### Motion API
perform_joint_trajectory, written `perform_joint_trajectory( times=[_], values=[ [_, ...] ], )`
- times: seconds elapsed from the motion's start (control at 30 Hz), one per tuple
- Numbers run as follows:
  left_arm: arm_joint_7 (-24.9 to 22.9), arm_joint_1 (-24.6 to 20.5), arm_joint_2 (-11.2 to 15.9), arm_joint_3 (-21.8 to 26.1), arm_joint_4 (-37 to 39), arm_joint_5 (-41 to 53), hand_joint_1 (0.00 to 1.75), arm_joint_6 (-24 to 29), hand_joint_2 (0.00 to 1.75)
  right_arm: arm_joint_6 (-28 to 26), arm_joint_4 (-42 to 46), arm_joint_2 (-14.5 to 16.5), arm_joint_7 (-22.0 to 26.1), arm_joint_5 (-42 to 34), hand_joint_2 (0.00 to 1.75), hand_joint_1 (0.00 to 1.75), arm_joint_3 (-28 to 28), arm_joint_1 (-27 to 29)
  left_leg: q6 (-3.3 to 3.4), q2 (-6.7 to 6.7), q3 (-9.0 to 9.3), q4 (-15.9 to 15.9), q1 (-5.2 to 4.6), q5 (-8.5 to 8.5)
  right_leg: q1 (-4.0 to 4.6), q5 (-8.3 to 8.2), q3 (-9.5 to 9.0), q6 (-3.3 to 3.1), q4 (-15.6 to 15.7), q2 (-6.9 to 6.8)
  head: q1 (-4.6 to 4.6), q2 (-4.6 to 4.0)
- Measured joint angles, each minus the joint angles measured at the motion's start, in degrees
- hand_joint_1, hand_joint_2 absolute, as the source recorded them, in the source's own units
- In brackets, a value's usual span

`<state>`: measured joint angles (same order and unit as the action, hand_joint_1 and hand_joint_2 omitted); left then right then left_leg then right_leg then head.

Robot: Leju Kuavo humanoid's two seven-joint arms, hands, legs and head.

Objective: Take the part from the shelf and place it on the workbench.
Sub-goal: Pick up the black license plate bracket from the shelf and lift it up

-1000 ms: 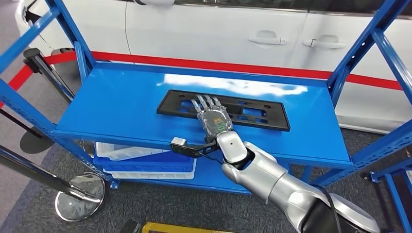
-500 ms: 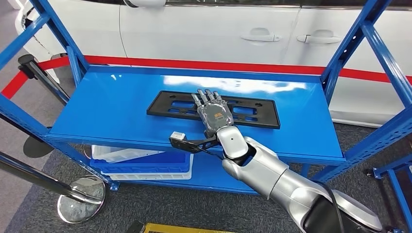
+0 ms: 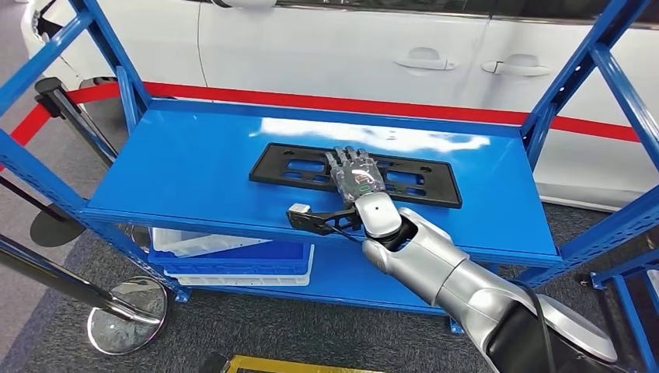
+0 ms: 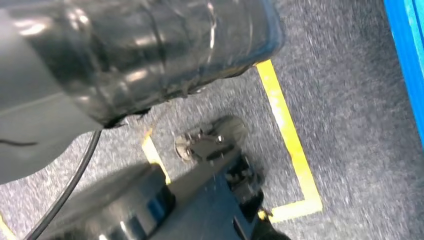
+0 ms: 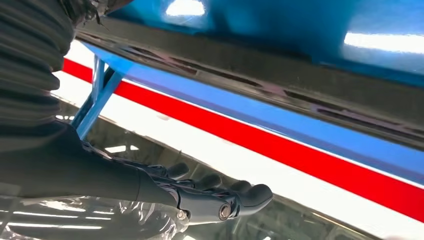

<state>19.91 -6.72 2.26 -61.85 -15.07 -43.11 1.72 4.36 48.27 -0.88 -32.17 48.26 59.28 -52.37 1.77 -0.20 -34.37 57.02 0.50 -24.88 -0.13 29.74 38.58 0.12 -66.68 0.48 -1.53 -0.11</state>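
No words, numbers, labels or brand names can be read anywhere I look. The small lit panel on the back of my right hand (image 3: 356, 179) shows green and orange marks, too blurred to make out. The yellow line (image 4: 290, 145) on the floor is plain tape, carrying no lettering.
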Motion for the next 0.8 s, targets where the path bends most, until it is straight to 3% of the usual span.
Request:
perform_joint_trajectory(
  times=[0.07,0.1,0.13,0.23,0.3,0.4,0.47,0.53,0.57,0.6,0.63,0.67,0.7,0.77,0.8],
  values=[
    [0.0,0.0,0.0,-0.1,0.0,0.1,0.00,0.0,0.00,0.7,-0.6,-0.1,-0.7,-0.1,1.75,0.00,0.0,0.0,0.16,0.01,-0.01,0.1,-0.07,-0.05,-0.05,2.36,3.23,0.16,-6.8,-0.01,0.04,0.00],
    [-0.1,0.0,0.0,-0.1,0.0,0.2,0.00,-0.1,0.00,1.3,-1.0,-0.3,-1.1,-0.3,1.75,0.00,0.0,0.0,0.19,-0.02,-0.01,0.1,-0.08,-0.09,-0.08,2.02,3.74,0.20,-7.7,-0.01,0.04,0.00],
    [-0.1,0.0,0.0,-0.1,0.0,0.3,0.00,-0.1,0.00,1.9,-1.4,-0.4,-1.4,-0.6,1.75,0.00,0.0,-0.1,0.20,-0.07,0.00,0.2,-0.07,-0.15,-0.13,0.67,3.17,0.19,-6.3,-0.01,0.05,0.00],
    [-0.2,0.0,-0.1,-0.2,0.0,0.4,0.00,-0.2,0.00,3.2,-2.8,-0.7,-2.1,-1.1,1.75,0.00,0.0,-0.9,-0.21,-0.20,-0.18,0.9,-0.18,-0.58,-0.24,-4.10,-1.74,-0.16,4.2,0.01,0.01,0.00],
    [-0.2,0.0,-0.1,-0.3,0.0,0.4,0.00,-0.2,0.00,3.4,-3.6,-0.9,-2.4,-1.1,1.75,0.00,0.0,-1.3,-0.73,-0.21,-0.51,1.3,-0.30,-0.73,-0.05,-4.44,-2.99,-0.52,7.0,0.10,-0.02,0.00],
    [0.1,-0.1,-0.1,-0.3,0.0,0.4,0.00,-1.2,0.00,3.3,-4.8,-1.1,-2.7,-1.0,1.75,0.00,0.0,-1.4,-1.47,-0.16,-0.85,1.6,-0.27,-1.13,-0.05,-4.71,-3.14,-1.34,7.4,0.14,-0.05,0.00],
    [0.9,-0.1,-0.1,-0.4,0.0,0.3,0.00,-2.7,0.87,3.3,-5.6,-1.1,-3.0,-0.8,1.75,0.00,0.0,-1.6,-2.05,-0.11,-2.59,5.5,-0.16,-3.48,-0.26,-4.87,-3.34,-1.93,7.7,0.10,-0.25,0.00],
    [1.7,-0.2,-0.1,-0.5,0.0,0.2,0.00,-4.1,1.75,3.4,-6.6,-1.1,-3.3,-0.5,1.75,0.00,0.0,-1.7,-2.46,-0.09,-6.01,12.9,-0.03,-6.77,-0.16,-4.84,-3.37,-2.19,7.7,0.06,-0.39,0.00],
    [1.9,-0.2,-0.1,-0.5,0.0,0.2,0.00,-4.5,1.75,3.5,-7.3,-1.1,-3.3,-0.4,1.75,0.00,0.0,-1.7,-2.53,-0.09,-7.47,15.8,0.01,-7.59,-0.07,-4.82,-3.38,-2.22,7.7,0.04,-0.38,0.00],
    [2.0,-0.1,-0.1,-0.5,0.0,0.2,0.00,-4.7,1.75,3.4,-7.9,-1.1,-3.4,-0.4,1.75,0.00,0.0,-1.6,-2.51,-0.09,-8.09,16.9,0.02,-7.38,0.01,-4.80,-3.38,-2.25,7.7,0.05,-0.38,0.00],
    [2.1,-0.1,-0.1,-0.5,0.0,0.2,0.00,-4.8,1.75,3.3,-8.4,-1.1,-3.4,-0.4,1.75,0.00,0.0,-1.5,-2.38,-0.09,-7.64,15.7,0.01,-6.14,0.08,-4.79,-3.40,-2.27,7.7,0.09,-0.39,0.00],
    [2.1,-0.1,-0.1,-0.6,0.0,0.1,0.00,-4.8,1.75,3.0,-8.9,-1.1,-3.4,-0.4,1.75,0.00,0.0,-1.4,-2.14,-0.09,-6.16,12.6,-0.03,-4.16,0.13,-4.77,-3.44,-2.27,7.7,0.15,-0.38,0.00],
    [2.1,-0.1,-0.1,-0.6,0.0,0.0,0.00,-4.9,1.75,2.6,-9.3,-1.1,-3.4,-0.4,1.75,0.12,0.0,-1.3,-1.80,-0.09,-4.26,8.4,-0.13,-2.34,0.15,-4.75,-3.48,-2.27,7.7,0.21,-0.37,0.00],
    [2.3,-0.3,0.0,-0.6,0.0,-0.1,0.00,-5.4,1.75,1.4,-10.1,-1.1,-3.3,-0.4,1.75,0.99,0.0,-1.3,-1.21,-0.13,-1.24,2.2,-0.52,-0.48,0.22,-4.77,-3.38,-2.07,7.7,0.28,-0.34,0.00],
    [2.5,-0.3,0.0,-0.6,0.0,-0.1,0.00,-5.8,1.75,0.7,-10.4,-1.1,-3.2,-0.4,1.75,1.43,0.0,-1.2,-1.01,-0.16,-0.67,1.0,-0.73,-0.45,0.20,-4.81,-3.29,-1.88,7.7,0.29,-0.33,0.00]
  ],
)
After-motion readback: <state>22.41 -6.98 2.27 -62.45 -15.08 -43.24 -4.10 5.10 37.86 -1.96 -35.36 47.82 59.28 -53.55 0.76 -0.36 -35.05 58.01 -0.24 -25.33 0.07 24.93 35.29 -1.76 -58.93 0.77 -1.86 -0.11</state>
